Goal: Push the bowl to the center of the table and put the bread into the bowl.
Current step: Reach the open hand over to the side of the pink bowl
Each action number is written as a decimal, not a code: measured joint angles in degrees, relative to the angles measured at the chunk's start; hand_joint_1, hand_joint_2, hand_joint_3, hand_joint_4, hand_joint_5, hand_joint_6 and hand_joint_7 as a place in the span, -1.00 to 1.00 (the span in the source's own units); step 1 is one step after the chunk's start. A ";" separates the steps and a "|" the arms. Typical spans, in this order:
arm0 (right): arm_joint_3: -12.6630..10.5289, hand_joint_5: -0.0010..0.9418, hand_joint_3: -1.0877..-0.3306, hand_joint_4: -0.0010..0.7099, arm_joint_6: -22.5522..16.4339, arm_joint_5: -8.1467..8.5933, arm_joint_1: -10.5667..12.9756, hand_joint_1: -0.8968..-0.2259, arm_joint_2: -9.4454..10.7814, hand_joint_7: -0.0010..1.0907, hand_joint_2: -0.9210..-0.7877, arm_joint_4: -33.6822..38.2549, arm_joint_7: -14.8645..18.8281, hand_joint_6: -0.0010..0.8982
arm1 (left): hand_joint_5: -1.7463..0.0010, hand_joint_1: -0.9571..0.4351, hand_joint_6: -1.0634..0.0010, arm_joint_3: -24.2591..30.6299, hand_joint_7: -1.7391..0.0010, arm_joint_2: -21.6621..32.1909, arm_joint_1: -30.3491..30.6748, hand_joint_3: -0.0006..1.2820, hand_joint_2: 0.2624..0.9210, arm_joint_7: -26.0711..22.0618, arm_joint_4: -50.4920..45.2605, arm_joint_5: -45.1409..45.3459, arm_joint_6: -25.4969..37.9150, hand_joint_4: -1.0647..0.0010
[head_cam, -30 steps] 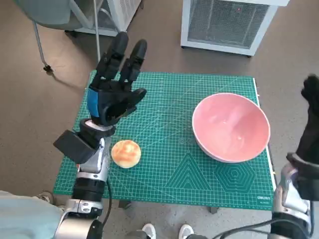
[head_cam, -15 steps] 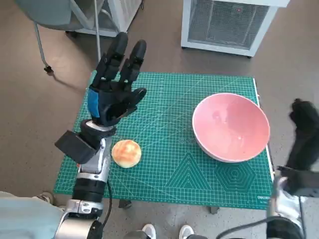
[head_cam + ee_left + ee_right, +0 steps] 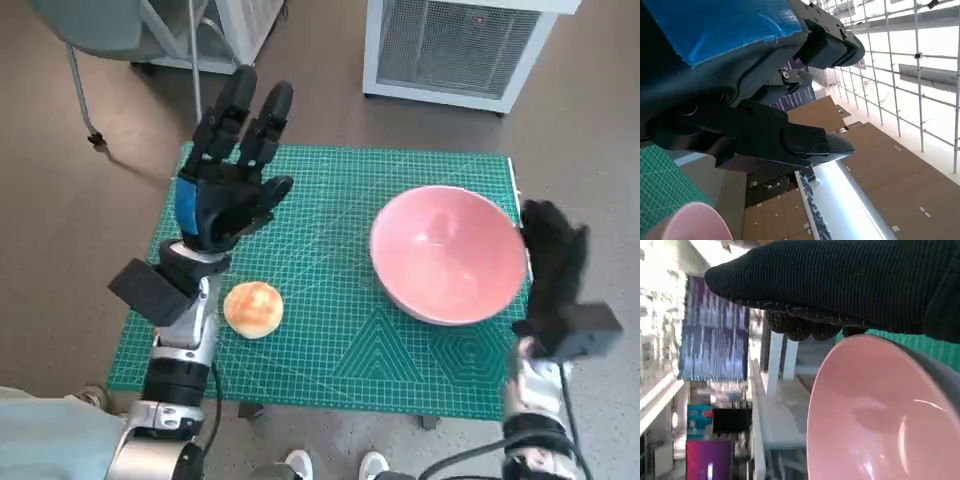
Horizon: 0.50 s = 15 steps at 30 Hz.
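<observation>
Gloved right hand [image 3: 553,262] against bowl [image 3: 447,254]

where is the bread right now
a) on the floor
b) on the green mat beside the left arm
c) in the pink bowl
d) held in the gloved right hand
b: the bread lies on the green mat beside the left forearm, apart from the pink bowl, which holds nothing.
</observation>
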 measured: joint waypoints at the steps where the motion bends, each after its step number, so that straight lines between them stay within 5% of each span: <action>1: 0.00 -1.00 -0.41 -0.25 0.42 0.30 -0.55 0.30 0.29 0.00 -1.00 0.32 0.44 -1.00 | 1.00 0.19 0.18 0.00 1.00 0.08 0.03 -0.73 1.00 0.00 -0.12 0.00 0.03 0.36; 15: -1.33 -0.99 -0.37 -0.23 5.60 3.75 -8.85 0.22 3.70 -0.11 -1.00 6.13 4.70 -0.92 | 1.00 0.18 0.18 0.16 1.00 1.02 1.36 -0.74 1.00 -0.25 -1.19 -0.12 0.45 0.36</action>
